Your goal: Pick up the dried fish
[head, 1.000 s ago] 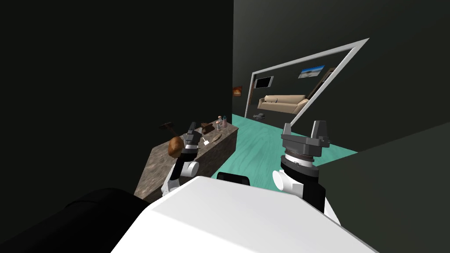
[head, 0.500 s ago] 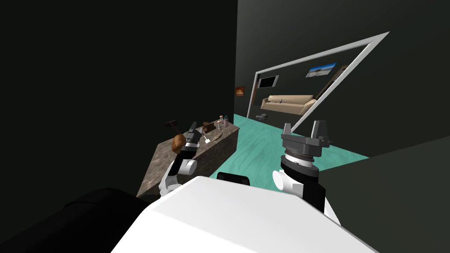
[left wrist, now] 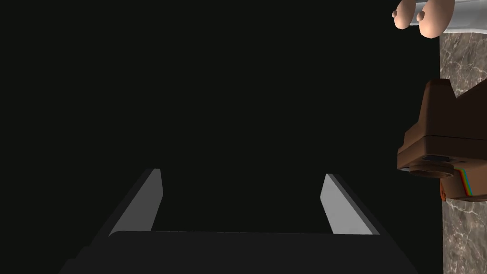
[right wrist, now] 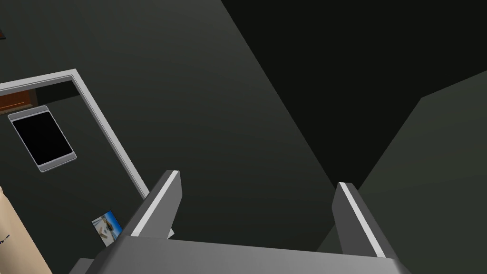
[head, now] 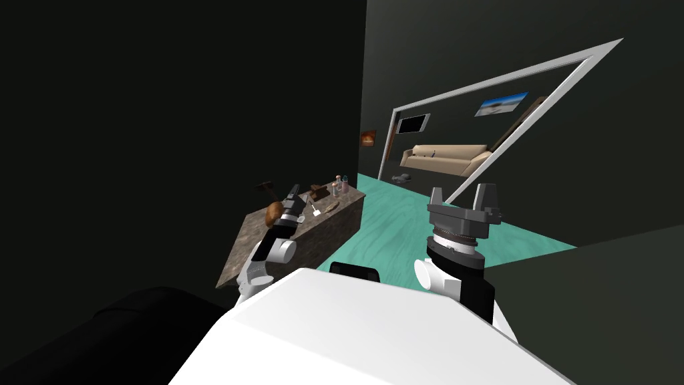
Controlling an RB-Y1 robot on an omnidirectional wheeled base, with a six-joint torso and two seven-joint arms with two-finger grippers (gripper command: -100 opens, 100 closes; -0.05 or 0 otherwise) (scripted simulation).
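A small, tan, elongated piece that I take for the dried fish (head: 332, 208) lies on the brown marbled counter (head: 267, 250), toward its far end. My left gripper (head: 294, 191) reaches over the counter's middle, short of the fish and to its left. In the left wrist view that gripper (left wrist: 241, 173) is open with nothing between its fingers, facing a dark wall. My right gripper (head: 461, 192) is held up in front of my chest, away from the counter. It stands open and holds nothing (right wrist: 258, 178).
On the counter also sit a round brown object (head: 274, 212), a small white item (head: 315, 212), a brown instant camera (head: 319, 192) (left wrist: 442, 157) and bottles (head: 340, 184) (left wrist: 423, 14). A teal floor (head: 414, 227) runs right of the counter to a white-framed doorway (head: 481, 144).
My view has swung, so the counter and doorway sit further right. My left arm has stretched further out over the counter, past the round brown object. The right arm has not moved.
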